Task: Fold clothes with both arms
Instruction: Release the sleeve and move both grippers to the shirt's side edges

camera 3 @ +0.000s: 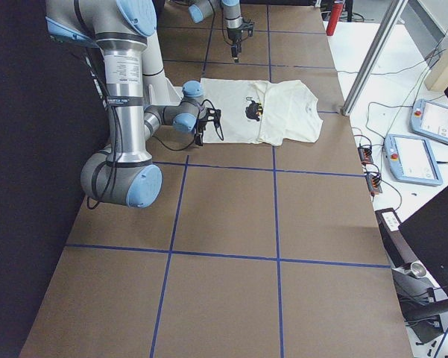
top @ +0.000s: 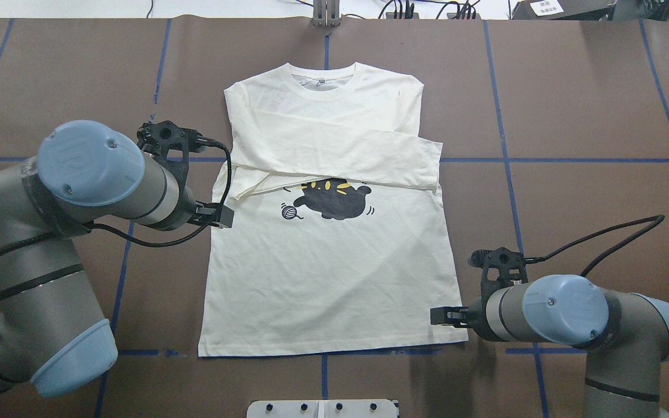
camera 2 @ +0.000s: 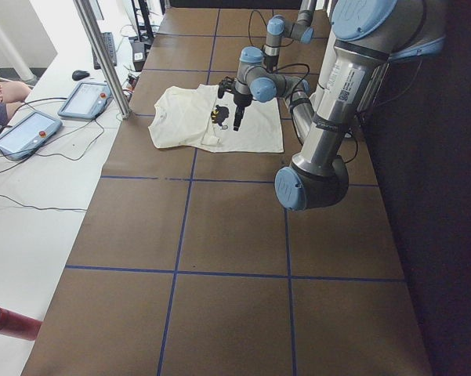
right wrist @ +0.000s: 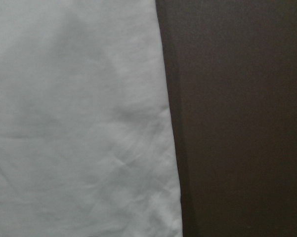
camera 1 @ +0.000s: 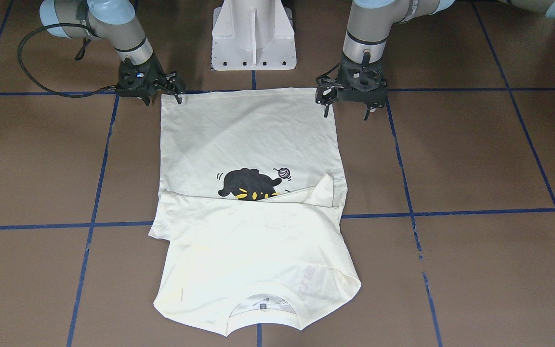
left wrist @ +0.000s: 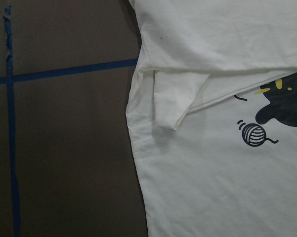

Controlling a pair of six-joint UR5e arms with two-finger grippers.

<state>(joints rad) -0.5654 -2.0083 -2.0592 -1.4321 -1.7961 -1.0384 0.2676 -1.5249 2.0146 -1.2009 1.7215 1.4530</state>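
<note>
Exterior front-facing view: the right gripper [camera 1: 163, 102] sits low by one hem corner, jaws spread, empty. The one shirt [camera 1: 248, 140] lies flat on the table [camera 1: 451, 159], print up, both sleeves [camera 1: 258, 217] crossed over the chest. The left gripper [camera 1: 347, 113], likewise wide open and empty, hangs higher over the opposite edge. Sleeves look done; next, the two grippers should pinch both hem corners and carry them to the far neckline [top: 323, 71].

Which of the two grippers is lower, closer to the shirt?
The right gripper: it sits low beside a hem corner of the shirt, its camera showing the fabric's edge and bare table close up, while the left gripper hangs much higher.
</note>
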